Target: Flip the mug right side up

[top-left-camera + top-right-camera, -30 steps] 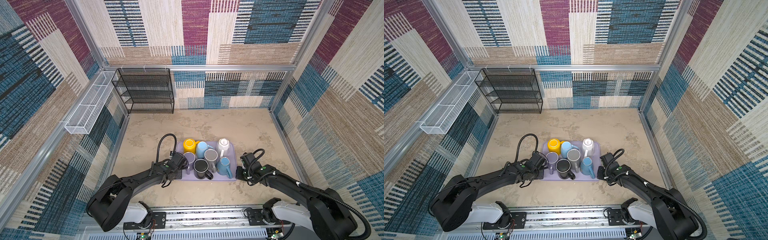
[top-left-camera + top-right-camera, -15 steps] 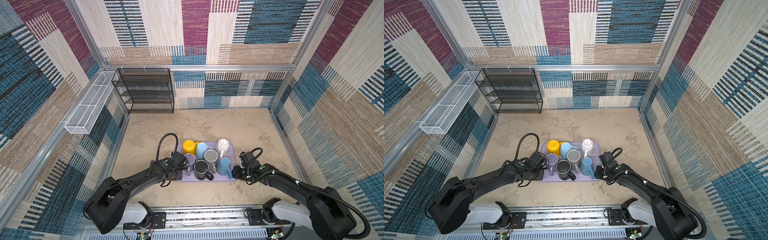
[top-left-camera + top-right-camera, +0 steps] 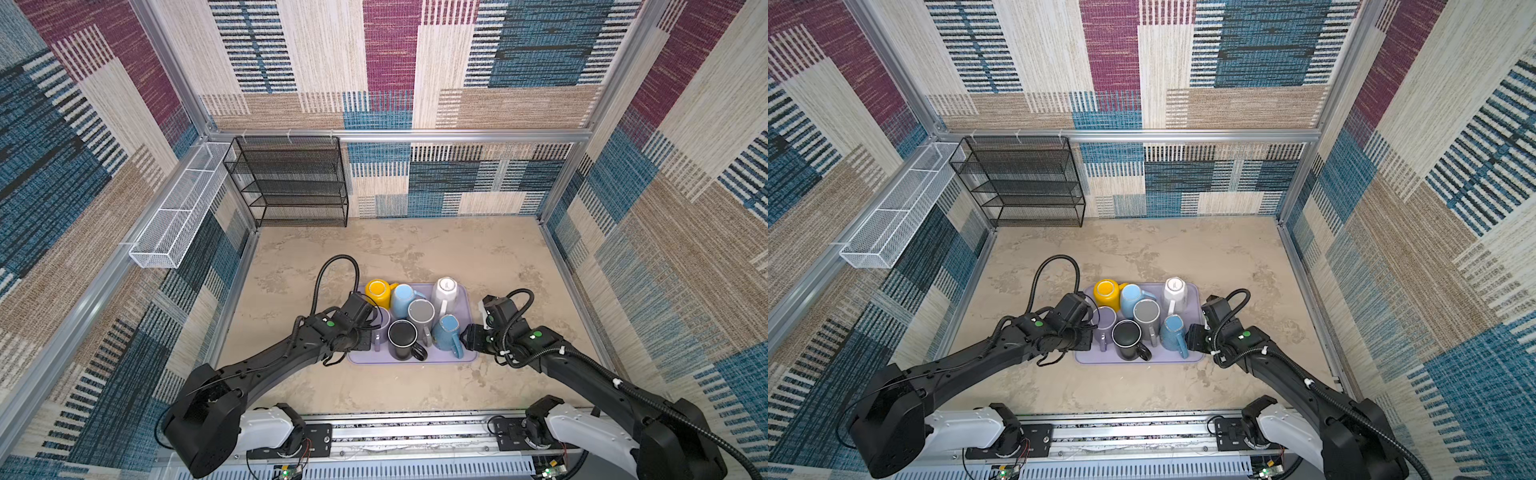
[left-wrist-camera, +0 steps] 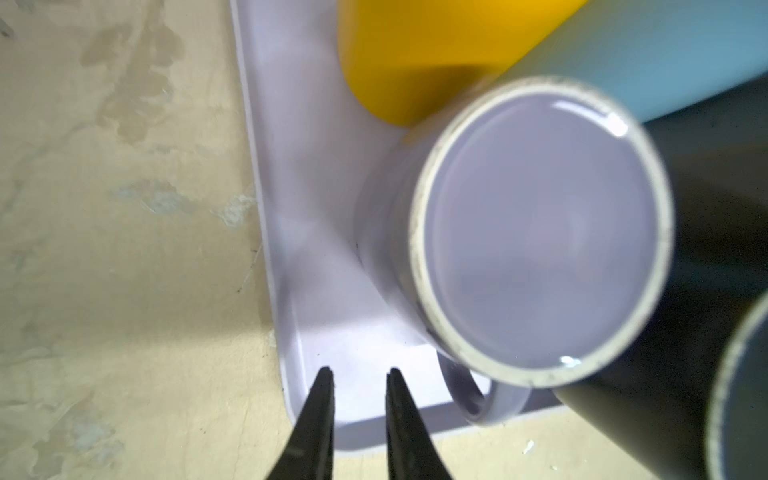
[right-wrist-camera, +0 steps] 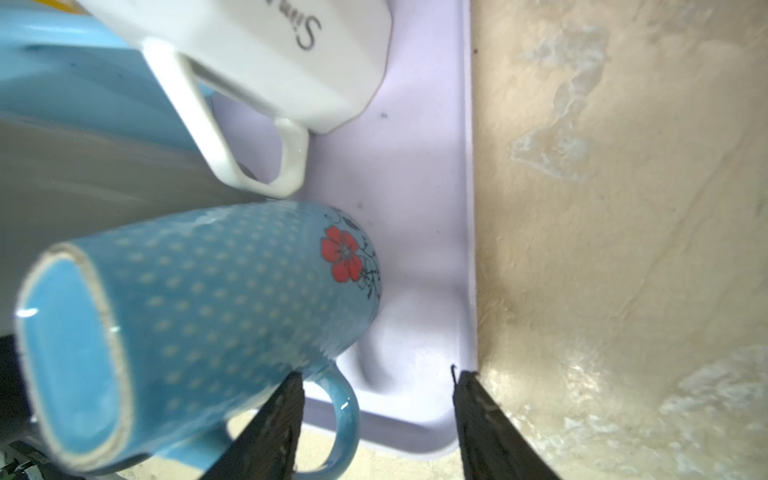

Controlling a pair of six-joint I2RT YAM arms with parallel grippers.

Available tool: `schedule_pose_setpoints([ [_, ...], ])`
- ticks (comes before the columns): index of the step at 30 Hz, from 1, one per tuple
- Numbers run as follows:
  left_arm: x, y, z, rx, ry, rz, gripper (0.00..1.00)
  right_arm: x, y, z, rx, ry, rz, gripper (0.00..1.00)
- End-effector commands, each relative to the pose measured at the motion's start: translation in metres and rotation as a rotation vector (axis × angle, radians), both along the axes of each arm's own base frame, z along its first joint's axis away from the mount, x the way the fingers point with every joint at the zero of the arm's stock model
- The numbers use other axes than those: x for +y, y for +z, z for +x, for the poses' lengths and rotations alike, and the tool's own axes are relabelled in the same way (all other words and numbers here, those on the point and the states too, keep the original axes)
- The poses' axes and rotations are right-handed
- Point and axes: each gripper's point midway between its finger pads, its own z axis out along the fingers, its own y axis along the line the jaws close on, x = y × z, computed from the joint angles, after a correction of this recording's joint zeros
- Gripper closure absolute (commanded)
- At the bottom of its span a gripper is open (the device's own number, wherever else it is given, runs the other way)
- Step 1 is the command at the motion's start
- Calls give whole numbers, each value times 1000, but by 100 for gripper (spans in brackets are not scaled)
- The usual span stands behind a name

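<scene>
A beige, mottled worktop (image 3: 436, 249) fills the lower middle of both top views. A lilac tray (image 3: 453, 360) lies flat on it, near its middle at centre frame. A black wire rack (image 3: 291, 183) stands in the worktop's far left corner, against the back wall.

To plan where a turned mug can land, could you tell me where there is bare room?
Bare table lies between tray and shelf, and between tray and robot base. Mugs crowd the tray's middle; only its side strips are bare.
</scene>
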Motion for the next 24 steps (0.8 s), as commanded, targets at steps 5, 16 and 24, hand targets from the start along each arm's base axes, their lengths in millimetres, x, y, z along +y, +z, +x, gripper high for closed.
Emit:
schedule_pose_setpoints([
  [5, 6, 41, 17, -106, -1, 33, 78, 3, 37, 14, -95, 5, 14, 41],
  [16, -5, 84, 37, -220, -16, -36, 77, 18, 68, 12, -148, 110, 46, 44],
  [24, -2, 119, 49, -334, -9, -86, 73, 28, 65, 1, -128, 171, 34, 47],
])
